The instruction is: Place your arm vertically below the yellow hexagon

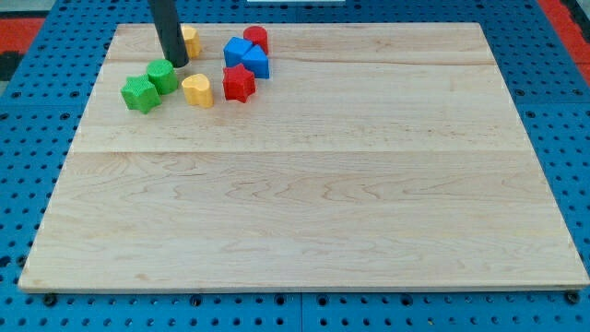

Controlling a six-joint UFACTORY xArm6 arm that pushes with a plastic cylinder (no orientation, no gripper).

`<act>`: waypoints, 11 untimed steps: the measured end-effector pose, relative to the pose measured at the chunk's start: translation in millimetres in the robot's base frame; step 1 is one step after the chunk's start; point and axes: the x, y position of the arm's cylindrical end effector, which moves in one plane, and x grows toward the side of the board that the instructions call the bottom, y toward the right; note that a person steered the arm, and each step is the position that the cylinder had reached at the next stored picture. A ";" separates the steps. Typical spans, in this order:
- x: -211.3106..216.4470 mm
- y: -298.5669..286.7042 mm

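The counter (304, 175) is a pale wooden board that fills most of the view, and it lies on a blue surface with many small holes (28, 138). The dark rod (168, 28) comes down from the view's top at the left side, and my tip (177, 64) stands on the board in the top left corner, among the blocks. There is no pincer on this arm, so it has no wide or narrow state to tell; the rod only ends in the tip. All blocks are gathered in this same corner. Two green blocks lie at the left: a star-like green block (140, 94) and, touching it at its upper right, a second green block (163, 76) whose shape I cannot tell well. My tip is just at the upper right of this second green block. Two blue blocks (245, 57) stand close together more to the right, with a red cylinder (255, 39) just above them and a red star-like block (239, 83) just below them. A yellow heart-like block (196, 89) lies between the green blocks and the red star-like block. The yellow hexagon (190, 41) is partly hidden behind the rod; it lies just to the upper right of my tip.
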 end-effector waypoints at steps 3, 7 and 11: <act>-55.2 57.2; -55.4 40.9; -55.5 -1.8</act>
